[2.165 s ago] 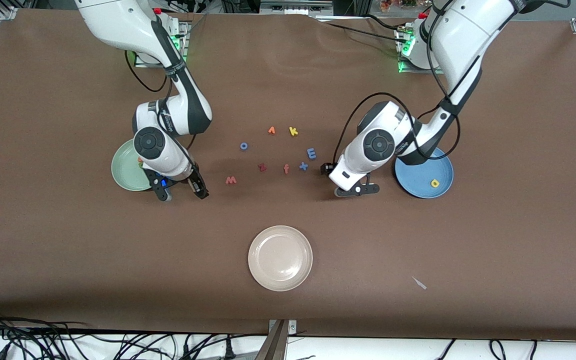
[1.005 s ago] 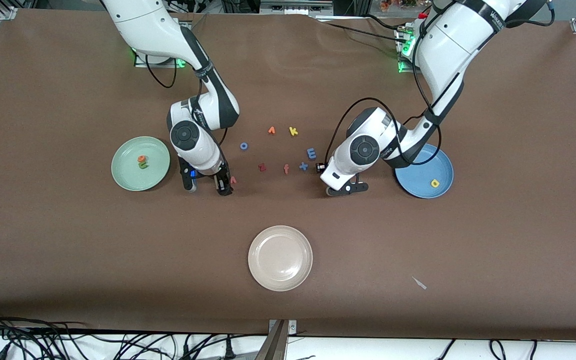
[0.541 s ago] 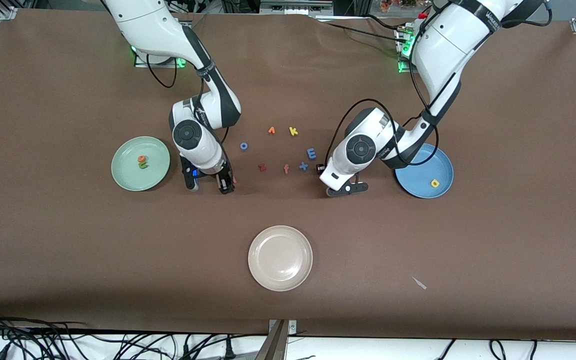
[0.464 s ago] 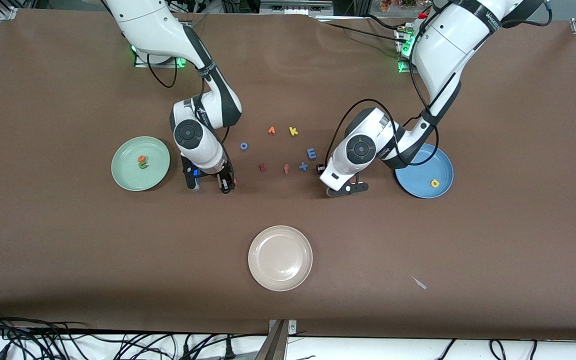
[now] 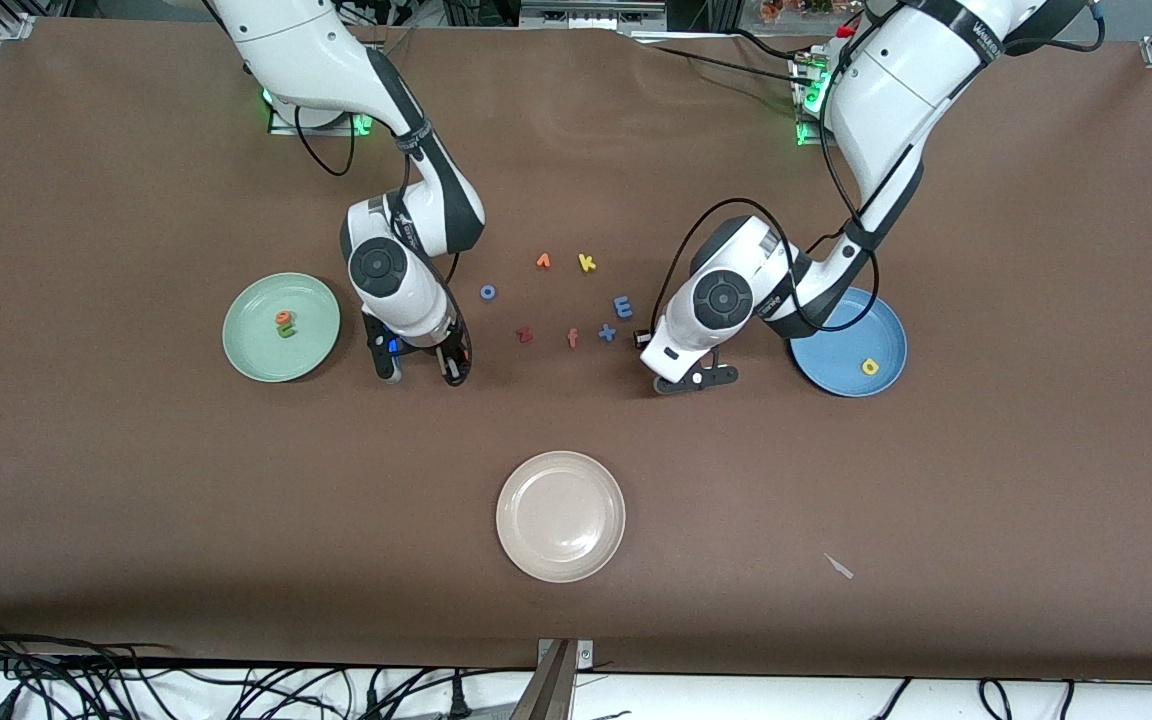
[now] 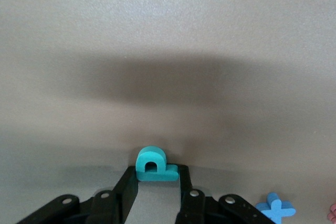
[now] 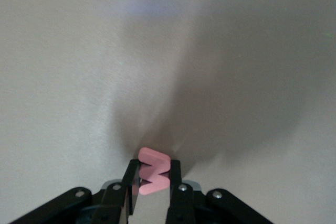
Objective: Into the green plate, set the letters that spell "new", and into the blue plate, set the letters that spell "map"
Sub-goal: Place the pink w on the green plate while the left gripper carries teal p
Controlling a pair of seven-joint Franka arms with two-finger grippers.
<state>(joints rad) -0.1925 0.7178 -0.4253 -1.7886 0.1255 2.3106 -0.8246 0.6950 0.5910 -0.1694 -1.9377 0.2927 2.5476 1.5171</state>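
The pink "w" (image 7: 154,174) stands on the table with my right gripper (image 7: 154,169) shut on it; in the front view this gripper (image 5: 456,368) is low on the table beside the green plate (image 5: 256,345) and hides the letter. The orange "e" (image 5: 283,318) and green "n" (image 5: 286,331) lie in that plate. My left gripper (image 6: 156,171) is closing on the teal "p" (image 6: 155,165), low beside the blue "x" (image 6: 275,208), where the hand (image 5: 642,338) covers the "p". The blue "m" (image 5: 623,306) lies close by. The yellow "a" (image 5: 870,367) is in the blue plate (image 5: 836,375).
Between the grippers lie a blue "o" (image 5: 487,292), an orange letter (image 5: 543,261), a yellow "k" (image 5: 587,263), a dark red "z" (image 5: 524,335) and a salmon "f" (image 5: 573,338). A cream plate (image 5: 561,516) sits nearer the front camera, and a small pale scrap (image 5: 839,566) toward the left arm's end.
The right arm came from the green plate to the "w" and shut on it. The left gripper crept toward the letters and is closing on the "p".
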